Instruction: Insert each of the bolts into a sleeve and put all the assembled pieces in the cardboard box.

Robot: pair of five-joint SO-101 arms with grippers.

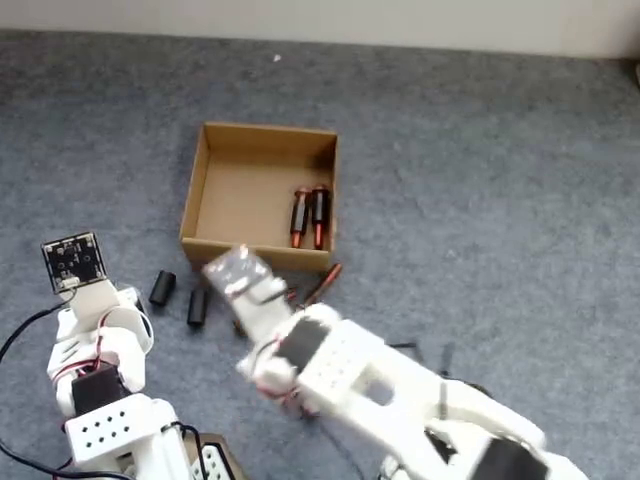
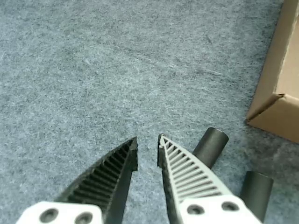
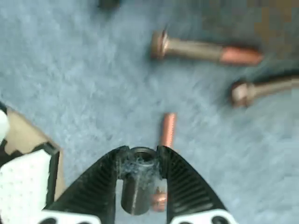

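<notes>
The cardboard box [image 1: 196,190] stands open at the table's middle, with two assembled pieces [image 1: 309,216] lying against its right wall. My right gripper [image 3: 138,156] is shut on a black sleeve [image 3: 136,184], held over the carpet just in front of the box. Under it lies a copper bolt [image 3: 167,130], and two more bolts [image 3: 201,49] [image 3: 261,88] lie beyond. My left gripper [image 2: 147,149] is open with a narrow gap and holds nothing. Two loose sleeves [image 2: 210,145] [image 2: 254,192] lie beside it, seen from above [image 1: 162,288] [image 1: 197,306].
The right arm [image 1: 340,365] stretches in from the lower right and covers the carpet before the box. One bolt [image 1: 325,283] pokes out beside it. The left arm [image 1: 100,340] stands at the lower left. The box corner [image 2: 280,93] is close to the left gripper.
</notes>
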